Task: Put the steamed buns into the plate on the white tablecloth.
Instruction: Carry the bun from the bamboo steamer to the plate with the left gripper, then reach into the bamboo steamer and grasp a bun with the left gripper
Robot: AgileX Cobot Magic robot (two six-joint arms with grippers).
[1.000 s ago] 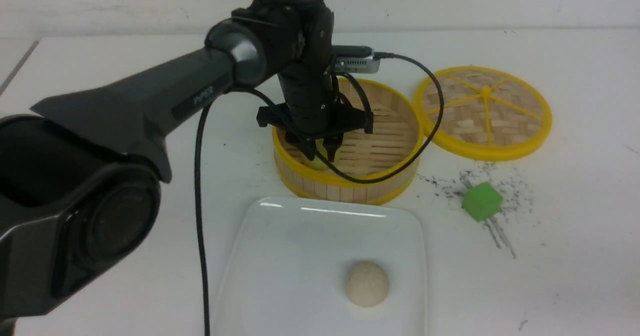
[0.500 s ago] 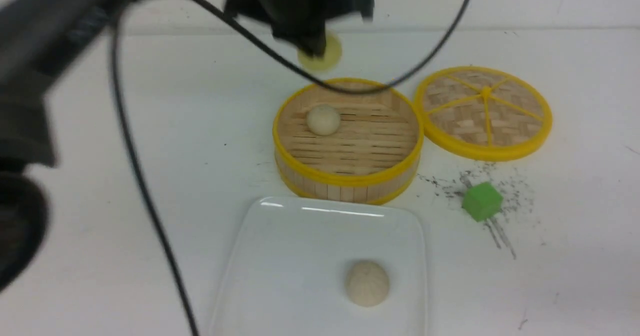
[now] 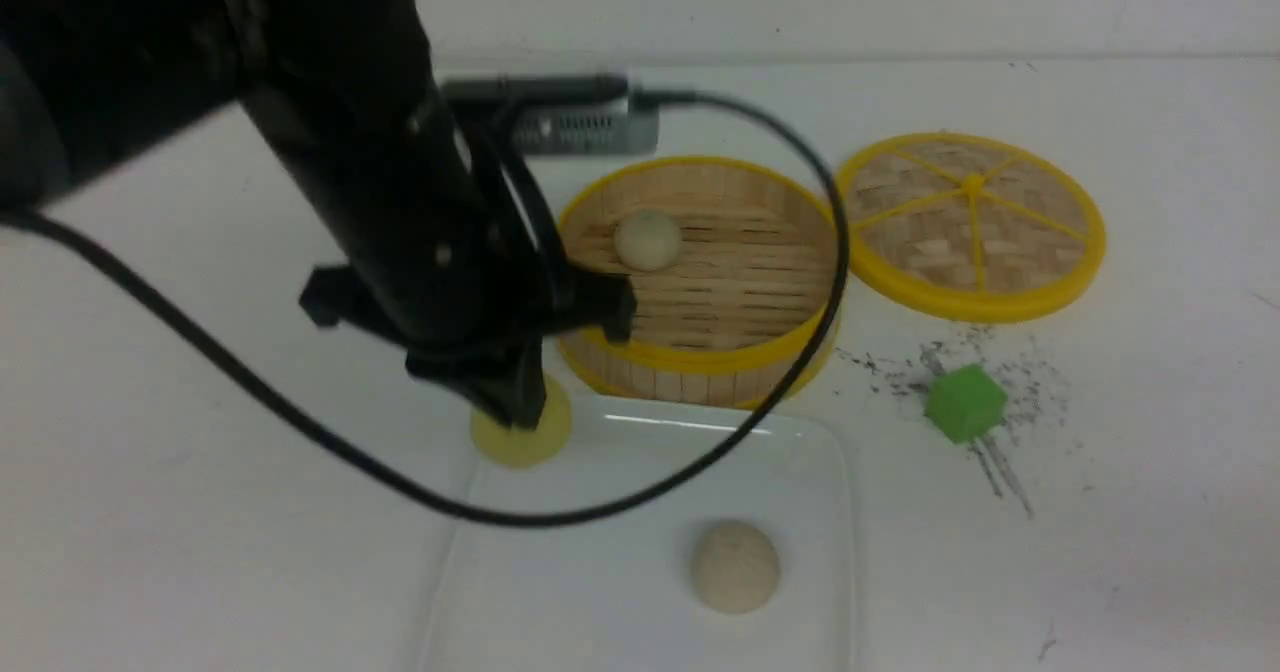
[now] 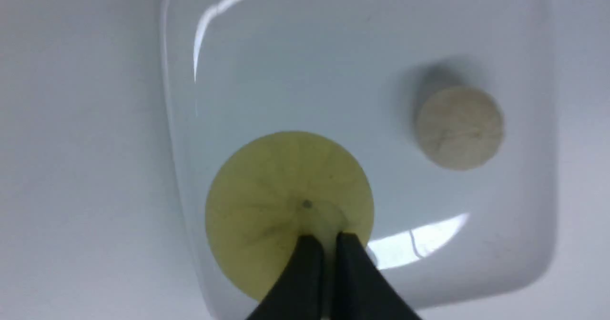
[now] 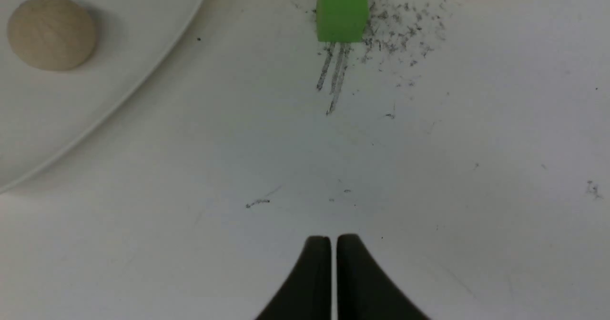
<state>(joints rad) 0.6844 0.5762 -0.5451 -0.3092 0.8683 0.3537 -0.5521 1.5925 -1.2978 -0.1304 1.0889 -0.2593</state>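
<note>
Presently, the pale yellow bun point(image 3: 520, 449) is gripped near its top by the left hand point(image 3: 523, 424), left of centre in the front view, over the upper-left corner of the white plate point(image 3: 570, 602). The right hand point(image 5: 333, 238) is seen closed, with nothing held between its tips. One beige bun point(image 3: 735, 567) is already placed on the plate, in the lower middle of the frame, and another beige bun point(image 3: 648, 240) is left in the steamer point(image 3: 700, 360), in the upper middle. For the step in hand, the yellow bun should be carried further inward, so that the raised rim is not met on lowering. It should be brought down slowly, kept apart from the bun on the plate, and the fingers should be opened only when its base is supported, because a round thing may be made to roll if dropped. Afterwards, the hand should be lifted straight up, and the loose cable should be watched.
</note>
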